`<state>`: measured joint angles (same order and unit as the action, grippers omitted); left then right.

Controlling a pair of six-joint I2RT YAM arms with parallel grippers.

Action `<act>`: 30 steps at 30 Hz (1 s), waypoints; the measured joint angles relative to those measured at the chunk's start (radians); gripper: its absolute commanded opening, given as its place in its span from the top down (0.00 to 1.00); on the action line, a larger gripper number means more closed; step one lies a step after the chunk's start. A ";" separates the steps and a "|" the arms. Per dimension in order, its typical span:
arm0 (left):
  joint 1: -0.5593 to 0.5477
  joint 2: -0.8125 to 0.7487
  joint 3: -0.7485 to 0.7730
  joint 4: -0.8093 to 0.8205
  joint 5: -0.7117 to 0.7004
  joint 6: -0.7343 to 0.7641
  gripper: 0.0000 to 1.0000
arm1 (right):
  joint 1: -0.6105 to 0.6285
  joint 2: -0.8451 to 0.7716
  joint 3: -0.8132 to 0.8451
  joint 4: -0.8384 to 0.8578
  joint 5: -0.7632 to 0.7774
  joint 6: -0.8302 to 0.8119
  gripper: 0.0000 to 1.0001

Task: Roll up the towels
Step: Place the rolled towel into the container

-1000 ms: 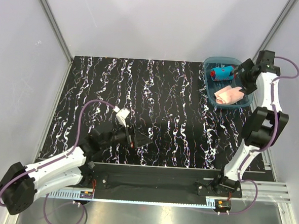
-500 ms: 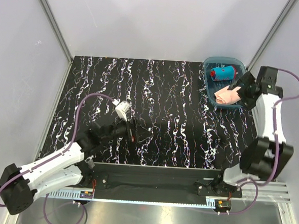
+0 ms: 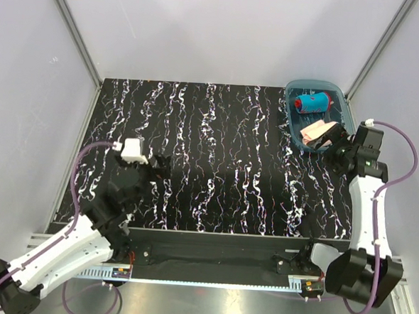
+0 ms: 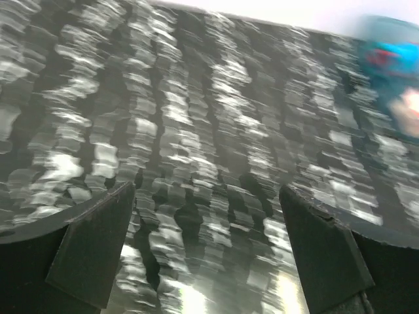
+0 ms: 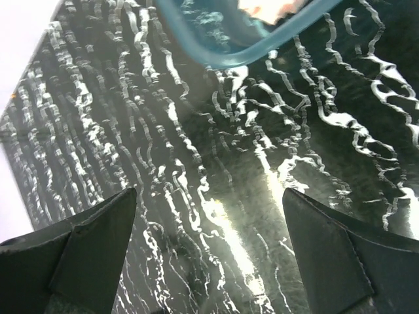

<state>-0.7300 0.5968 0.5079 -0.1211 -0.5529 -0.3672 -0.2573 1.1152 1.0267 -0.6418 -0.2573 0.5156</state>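
Both towels lie in the translucent blue tray (image 3: 293, 87) at the far right. The blue one with red pattern (image 3: 312, 102) is rolled; the peach-pink one (image 3: 316, 129) is bundled in front of it. My right gripper (image 3: 335, 145) hovers by the tray's near right corner, open and holding nothing. The right wrist view shows the tray's corner (image 5: 216, 55), a sliver of peach towel (image 5: 268, 8) and bare table between the open fingers (image 5: 91, 252). Over the table's left part, my left gripper (image 3: 156, 165) is open and holding nothing. The left wrist view is blurred, with the blue towel (image 4: 386, 55) far off.
A black table with white marbling (image 3: 216, 157) is closed in by pale walls at the back and sides. Metal corner posts (image 3: 74, 38) rise at the back. A rail (image 3: 218, 253) runs along the near edge with the arm bases.
My right gripper has drawn back out of the tray toward its near corner, leaving the peach towel there. The left arm has swung left and risen. Both stayed open.
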 measured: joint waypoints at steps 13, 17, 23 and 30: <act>0.219 -0.010 -0.474 0.766 -0.223 0.393 0.01 | 0.053 -0.196 -0.164 0.160 0.000 0.066 0.00; 0.401 0.281 -0.473 0.924 -0.141 0.362 0.01 | 0.053 -0.182 -0.164 0.168 0.000 0.065 0.00; 0.618 0.504 -0.389 0.941 0.075 0.335 0.01 | 0.053 -0.182 -0.164 0.173 -0.023 0.066 0.00; 0.712 0.715 -0.387 1.147 0.262 0.352 0.01 | 0.055 -0.196 -0.174 0.174 -0.041 0.065 0.00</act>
<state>-0.0177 1.3117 0.1211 1.0260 -0.2905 -0.0147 -0.2028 0.9195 0.8532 -0.4679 -0.2985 0.5804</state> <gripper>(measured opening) 0.987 0.994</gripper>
